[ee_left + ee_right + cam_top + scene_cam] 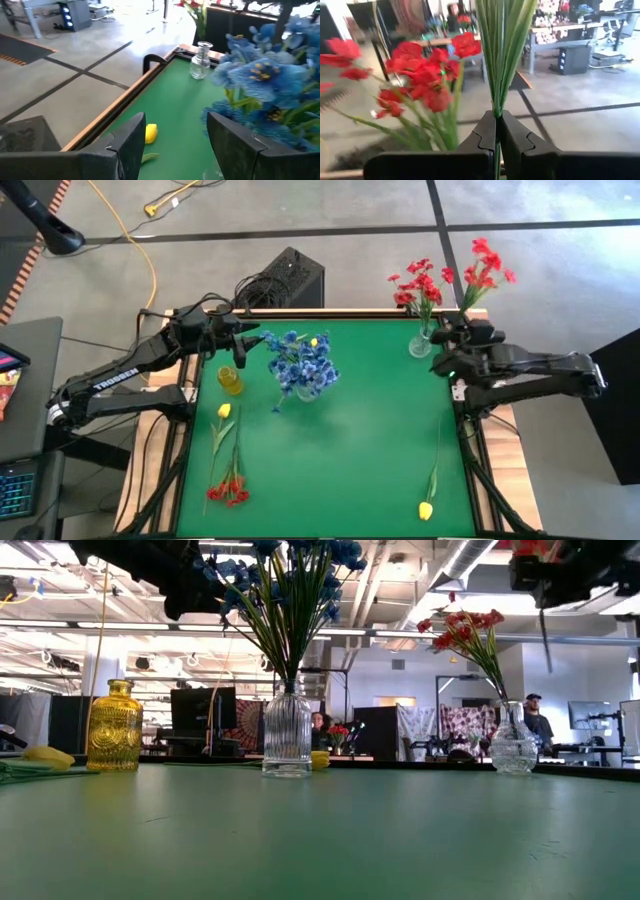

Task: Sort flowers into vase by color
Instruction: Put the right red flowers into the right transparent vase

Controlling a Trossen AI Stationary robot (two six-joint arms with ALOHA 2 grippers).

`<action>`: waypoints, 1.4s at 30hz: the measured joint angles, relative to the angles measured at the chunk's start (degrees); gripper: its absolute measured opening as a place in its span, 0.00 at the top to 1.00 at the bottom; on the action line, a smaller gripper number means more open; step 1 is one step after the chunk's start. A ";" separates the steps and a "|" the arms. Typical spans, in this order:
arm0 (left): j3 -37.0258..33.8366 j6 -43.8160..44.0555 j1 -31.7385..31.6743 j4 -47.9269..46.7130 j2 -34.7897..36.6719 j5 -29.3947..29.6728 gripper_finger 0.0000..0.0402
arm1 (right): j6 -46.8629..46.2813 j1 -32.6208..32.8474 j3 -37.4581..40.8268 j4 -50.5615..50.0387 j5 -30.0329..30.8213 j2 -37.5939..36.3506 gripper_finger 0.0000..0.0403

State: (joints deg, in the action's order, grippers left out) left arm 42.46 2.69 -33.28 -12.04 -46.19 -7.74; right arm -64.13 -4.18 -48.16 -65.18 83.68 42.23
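The right gripper point(496, 131) is held above the far right corner of the green table point(350, 450), its fingers pressed together on the green stem of a red flower sprig point(487, 263). In the right wrist view the stem point(501, 60) is seen rising straight up from between the closed fingers. The gripped sprig is placed just beside the clear round vase point(421, 343), which stands directly below and slightly to the left of the gripper and already carries a bunch of red blooms point(418, 282).

The left gripper point(250, 332) is positioned at the far left of the table with its fingers apart and nothing between them. It is found just beside the blue flowers point(301, 363), which are standing in a ribbed clear vase point(287, 730) near the table's middle. A yellow bud point(150, 133) is seen on the table between the spread fingers in the left wrist view.

Three vases are counted: the round clear one, the ribbed clear one and a yellow glass vase point(230, 380), the last without flowers. Four sprigs are left lying on the table: a yellow tulip point(223, 412) and a red sprig point(230, 489) side by side near the left edge, another yellow tulip point(426, 509) behind the blue flowers, and a third near the front right corner.
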 joint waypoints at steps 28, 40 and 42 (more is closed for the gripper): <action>0.00 -2.48 0.00 -0.10 -0.70 -0.01 0.50 | 57.48 -14.23 31.29 74.99 -35.52 -27.31 0.91; 0.00 -1.03 0.00 -0.48 -0.70 -0.97 0.50 | 62.20 -27.06 36.35 82.33 -41.96 -30.49 0.91; 0.00 -0.52 0.00 -0.49 -0.70 -0.98 0.50 | 61.82 -28.76 36.35 82.30 -43.68 -30.03 0.91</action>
State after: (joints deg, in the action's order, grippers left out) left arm 42.46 2.17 -33.28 -12.53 -46.89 -8.73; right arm -2.31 -32.94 -11.81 17.12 39.99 12.20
